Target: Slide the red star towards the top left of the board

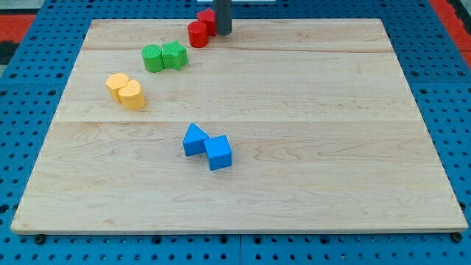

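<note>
Wooden board (294, 110); my tip (222, 33) touches a red block (206, 18).

My tip (223, 33) touches a red block (205, 18) at the tabletop's (309, 147) top edge, another red block (197, 34) just left.

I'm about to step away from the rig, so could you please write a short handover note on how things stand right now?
My tip is at the board's top edge, against the right side of a red star.
A red cylinder sits just below-left of it.
Both reds are at top centre, not yet at the top left corner.
Left to do: push the red star leftward along the top edge.
</note>
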Robot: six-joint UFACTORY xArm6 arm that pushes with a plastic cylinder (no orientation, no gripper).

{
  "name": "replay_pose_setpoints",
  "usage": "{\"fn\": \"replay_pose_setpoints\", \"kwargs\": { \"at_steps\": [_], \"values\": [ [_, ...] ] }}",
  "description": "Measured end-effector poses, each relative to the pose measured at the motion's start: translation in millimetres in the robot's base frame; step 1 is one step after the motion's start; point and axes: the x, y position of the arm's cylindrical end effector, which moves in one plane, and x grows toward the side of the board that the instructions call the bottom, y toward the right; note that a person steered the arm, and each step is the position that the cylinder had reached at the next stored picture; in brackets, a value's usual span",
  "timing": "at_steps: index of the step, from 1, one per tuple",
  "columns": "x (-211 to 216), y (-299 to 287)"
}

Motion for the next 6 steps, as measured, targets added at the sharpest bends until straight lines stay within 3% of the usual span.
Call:
{"fn": "replay_pose_setpoints", "kwargs": {
  "at_steps": [1,2,3,5,6],
  "values": [
    [14,19],
    [-15,59],
    [-56,57],
    [-56,-103],
    [-54,-106]
  ]
}}
